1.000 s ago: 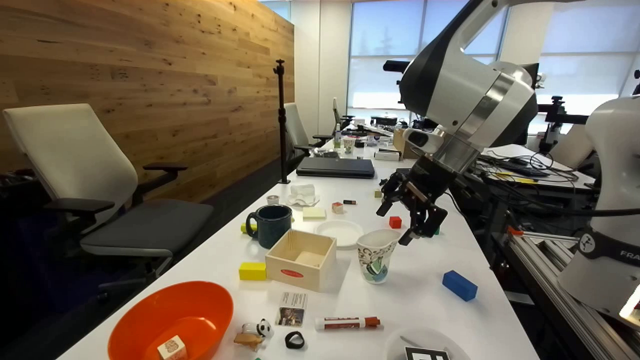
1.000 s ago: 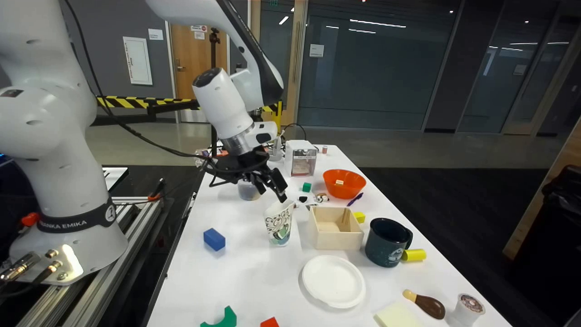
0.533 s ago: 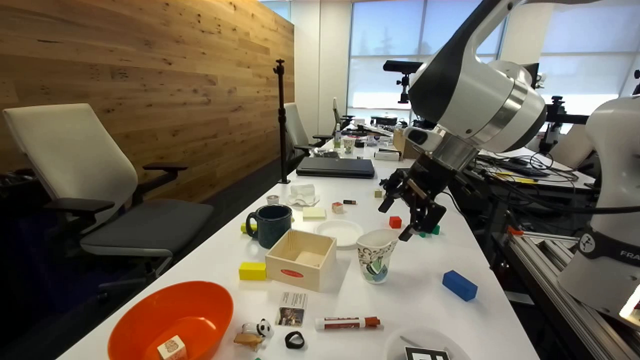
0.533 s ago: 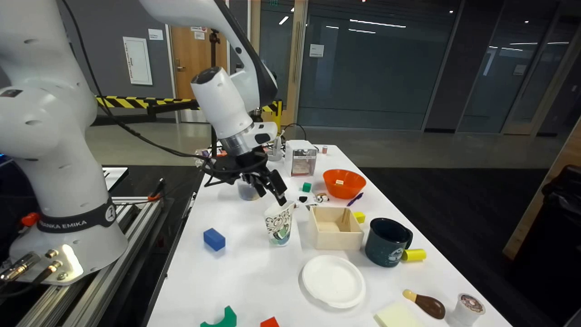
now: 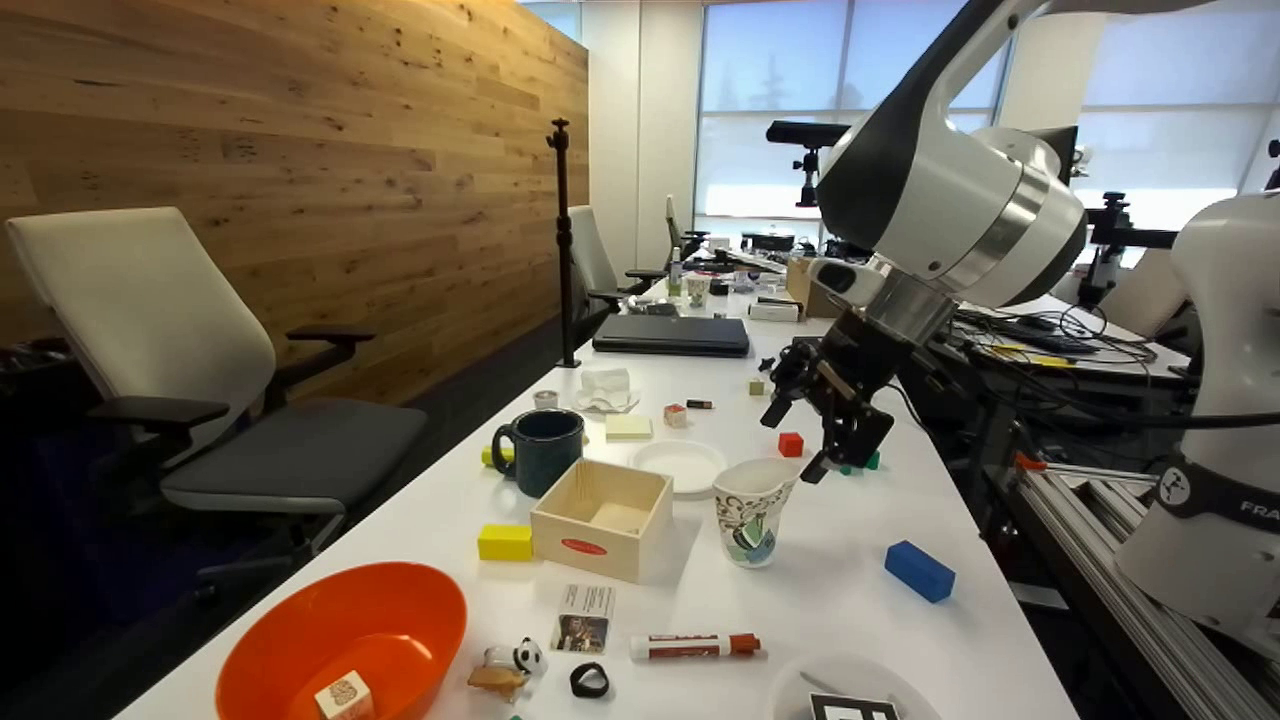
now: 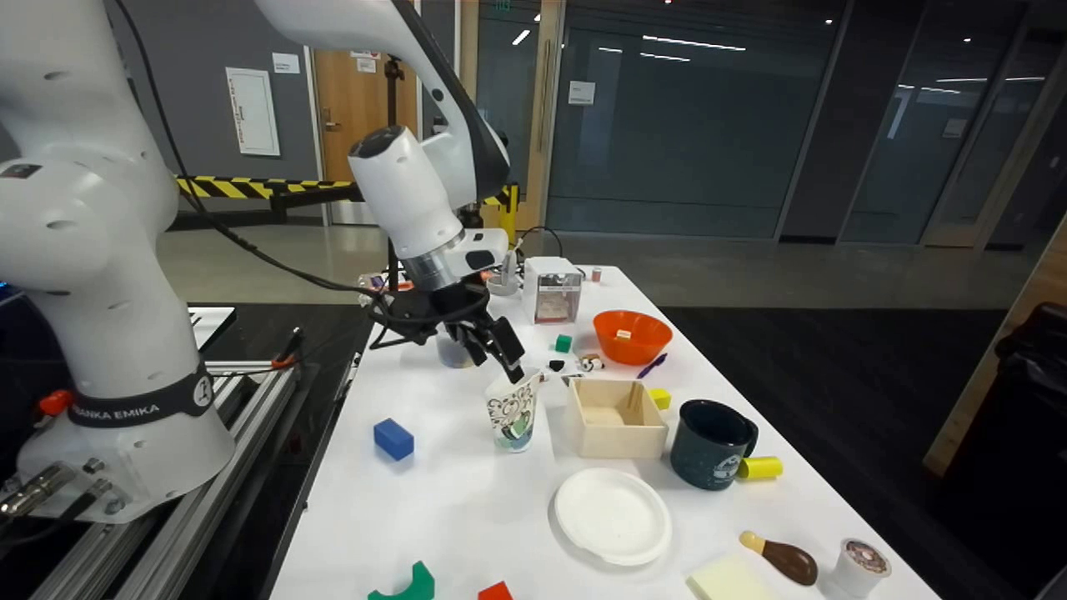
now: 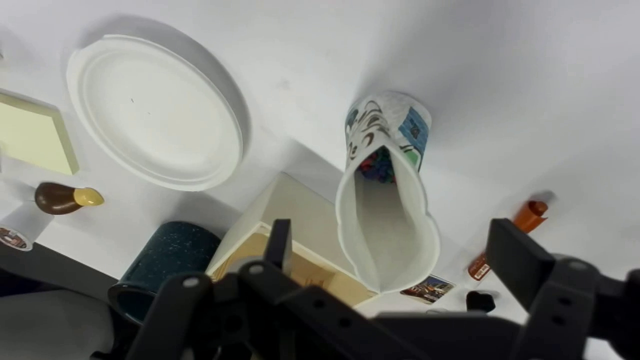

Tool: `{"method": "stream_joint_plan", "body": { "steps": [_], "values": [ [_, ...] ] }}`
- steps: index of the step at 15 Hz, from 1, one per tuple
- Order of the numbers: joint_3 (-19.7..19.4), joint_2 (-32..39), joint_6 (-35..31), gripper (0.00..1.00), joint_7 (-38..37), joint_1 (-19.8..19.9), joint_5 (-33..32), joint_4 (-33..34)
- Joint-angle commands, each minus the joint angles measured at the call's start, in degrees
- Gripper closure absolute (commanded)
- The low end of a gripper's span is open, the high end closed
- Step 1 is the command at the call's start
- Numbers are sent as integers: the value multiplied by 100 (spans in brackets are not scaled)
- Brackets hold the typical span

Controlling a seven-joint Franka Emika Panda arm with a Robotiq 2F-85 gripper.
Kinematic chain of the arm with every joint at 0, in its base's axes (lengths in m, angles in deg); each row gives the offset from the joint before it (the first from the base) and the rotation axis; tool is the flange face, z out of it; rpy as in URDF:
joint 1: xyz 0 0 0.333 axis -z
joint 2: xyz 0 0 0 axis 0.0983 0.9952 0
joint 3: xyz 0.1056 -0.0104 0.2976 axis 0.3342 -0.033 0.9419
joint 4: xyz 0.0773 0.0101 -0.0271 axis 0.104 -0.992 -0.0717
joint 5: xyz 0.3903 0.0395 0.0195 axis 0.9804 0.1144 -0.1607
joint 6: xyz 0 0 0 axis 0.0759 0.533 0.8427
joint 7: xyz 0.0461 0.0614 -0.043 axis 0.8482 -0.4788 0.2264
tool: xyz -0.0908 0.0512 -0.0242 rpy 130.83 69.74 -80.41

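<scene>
I'm holding the gripper (image 7: pixel 397 250) at a slant, just above and beside the mouth of the paper cup (image 7: pixel 387 210), with its fingers (image 7: pixel 515 265) standing wide apart and grasping nothing. In the wrist view the cup's mouth is lying between them, a gap showing on either side; in both exterior views one fingertip is hanging so near the rim that I can't tell whether it is touching. The cup is standing upright on the table (image 5: pixel 820 620), between the wooden box (image 6: pixel 621 440) and the blue block (image 5: pixel 920 572). I'm judging that the slant is serving to set the fingers around the cup from above, and that the wide spread is leaving room for a rim that is bulging out of round and creasing on one side.

Inside the cup, small red, blue and green bits (image 7: pixel 378 166) are lying at the bottom, too shadowed for me to be naming. The wooden box is showing a pale floor in both exterior views, while the gripper is covering part of it in the wrist view. The dark mug (image 6: pixel 704 454) next to the box is opening upward, its inside too dim for me to be reading. The orange bowl (image 5: pixel 300 640) is holding a pale block (image 5: pixel 345 695) with a printed face, its curved wall probably stopping it from straying. The white dish (image 5: pixel 865 675) at the view's lower edge is carrying a black-and-white card (image 5: pixel 852 707), pattern facing up
</scene>
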Motion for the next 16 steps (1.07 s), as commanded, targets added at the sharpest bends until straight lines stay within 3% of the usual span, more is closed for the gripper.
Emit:
{"method": "stream_joint_plan", "body": {
  "steps": [1, 14, 15, 16],
  "values": [
    [-10, 38, 25, 0, -25, 5, 9, 22],
    [230, -102, -236, 0, -214, -364, 66, 19],
    [453, -168, -212, 0, -1171, -223, -787, -202],
    [249, -103, -236, 0, -417, -356, -62, 8]
  ]
}}
